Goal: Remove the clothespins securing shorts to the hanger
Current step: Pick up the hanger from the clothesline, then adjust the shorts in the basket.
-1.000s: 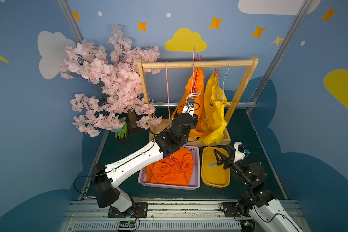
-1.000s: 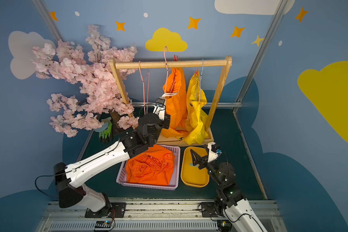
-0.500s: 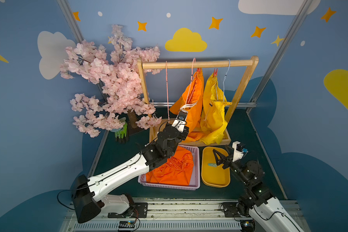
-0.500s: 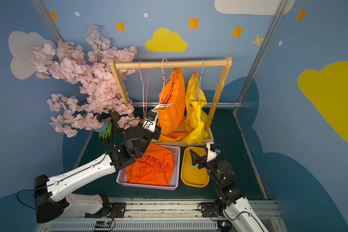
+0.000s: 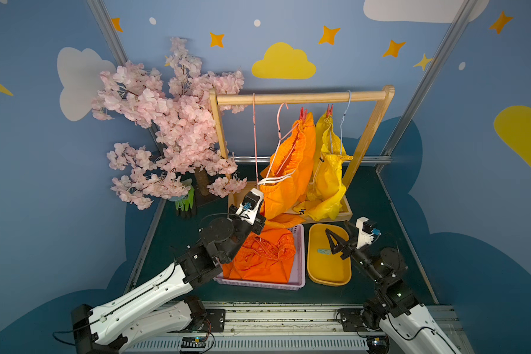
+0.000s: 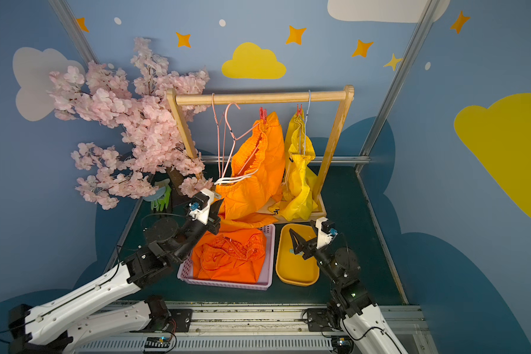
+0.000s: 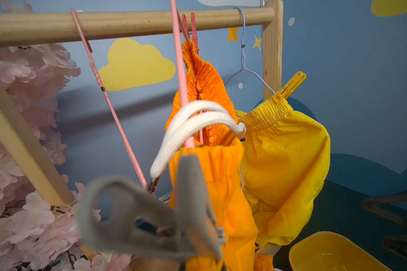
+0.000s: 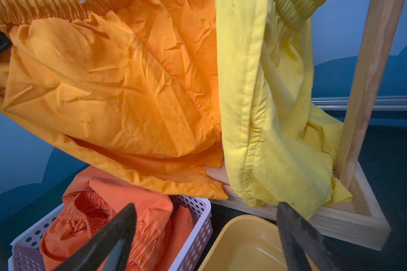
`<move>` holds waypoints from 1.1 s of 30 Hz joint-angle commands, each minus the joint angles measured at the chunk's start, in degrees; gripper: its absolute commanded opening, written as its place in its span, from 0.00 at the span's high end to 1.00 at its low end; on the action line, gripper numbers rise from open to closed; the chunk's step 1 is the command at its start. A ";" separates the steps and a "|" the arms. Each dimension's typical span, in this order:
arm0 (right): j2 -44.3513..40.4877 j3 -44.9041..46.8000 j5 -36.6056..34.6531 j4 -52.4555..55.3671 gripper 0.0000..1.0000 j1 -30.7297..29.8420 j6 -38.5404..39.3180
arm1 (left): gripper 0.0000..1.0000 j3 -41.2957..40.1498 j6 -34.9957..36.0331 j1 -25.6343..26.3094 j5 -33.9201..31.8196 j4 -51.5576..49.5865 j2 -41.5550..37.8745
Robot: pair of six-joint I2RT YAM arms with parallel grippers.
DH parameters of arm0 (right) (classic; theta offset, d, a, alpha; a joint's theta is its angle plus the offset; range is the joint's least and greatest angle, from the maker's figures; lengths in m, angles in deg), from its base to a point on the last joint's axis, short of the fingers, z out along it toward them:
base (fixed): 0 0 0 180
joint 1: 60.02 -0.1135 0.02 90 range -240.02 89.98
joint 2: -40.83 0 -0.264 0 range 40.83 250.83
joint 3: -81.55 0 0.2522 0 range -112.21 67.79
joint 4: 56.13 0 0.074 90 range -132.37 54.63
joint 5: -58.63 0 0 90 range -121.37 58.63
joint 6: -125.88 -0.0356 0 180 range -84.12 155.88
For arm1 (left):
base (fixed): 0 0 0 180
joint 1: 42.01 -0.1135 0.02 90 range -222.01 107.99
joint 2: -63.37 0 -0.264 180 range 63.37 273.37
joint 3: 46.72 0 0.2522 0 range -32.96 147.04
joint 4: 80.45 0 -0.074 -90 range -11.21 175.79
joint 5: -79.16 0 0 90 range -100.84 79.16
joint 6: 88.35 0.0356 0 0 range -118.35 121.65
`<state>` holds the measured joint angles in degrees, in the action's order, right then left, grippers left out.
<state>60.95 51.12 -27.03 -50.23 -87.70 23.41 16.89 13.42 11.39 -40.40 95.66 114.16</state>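
A two-armed robot faces a small wooden rail (image 5: pixel 301 98) hung with yellow shorts, and orange shorts (image 5: pixel 292 171) on a hanger that is off the rail. The left gripper (image 6: pixel 219 204) is pressed together on a grey clothespin (image 7: pixel 150 211); in the left wrist view this peg is close and blurred, squeezed into a V right against the lower waist corner of the orange shorts; whether its jaws hold the cloth cannot be told. The right gripper (image 5: pixel 337 236) is spread wide and holds nothing; it hovers over a yellow tray (image 5: pixel 328 275) in which a teal clothespin (image 5: pixel 323 251) lies. A lilac basket (image 5: pixel 301 260) with another orange pair sits between the arms.

A red clothespin (image 5: pixel 302 112) stands upright on the top corner of the orange shorts, just under the rail, above and beyond the left gripper; a second red clothespin (image 5: pixel 329 109) stands the same way atop the yellow shorts; a yellow clothespin (image 7: pixel 290 85) sits tilted on the yellow waistband. The tray lies to the robot's right of the held peg, across the basket; the left arm looks nearer the orange pair, the right arm nearer the yellow.
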 commanded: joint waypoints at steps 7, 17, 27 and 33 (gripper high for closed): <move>-1.55 -3.11 -0.17 2.48 0.07 -1.35 3.83 | 0.97 -2.55 0.71 0.12 5.33 3.79 -11.64; 5.70 -15.15 -1.08 9.05 0.07 -7.94 6.72 | 0.97 -8.72 2.86 0.12 12.06 11.48 -23.37; 15.92 -26.89 -6.80 9.01 0.07 -19.84 13.90 | 0.97 -10.81 3.30 0.07 12.77 12.86 -30.73; 21.39 -31.41 -9.92 6.94 0.07 -25.70 18.67 | 0.97 -11.24 5.65 0.12 13.89 7.44 -34.40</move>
<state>81.08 21.79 -34.42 -41.82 -112.05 38.58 5.59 17.38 11.39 -28.05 101.36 81.77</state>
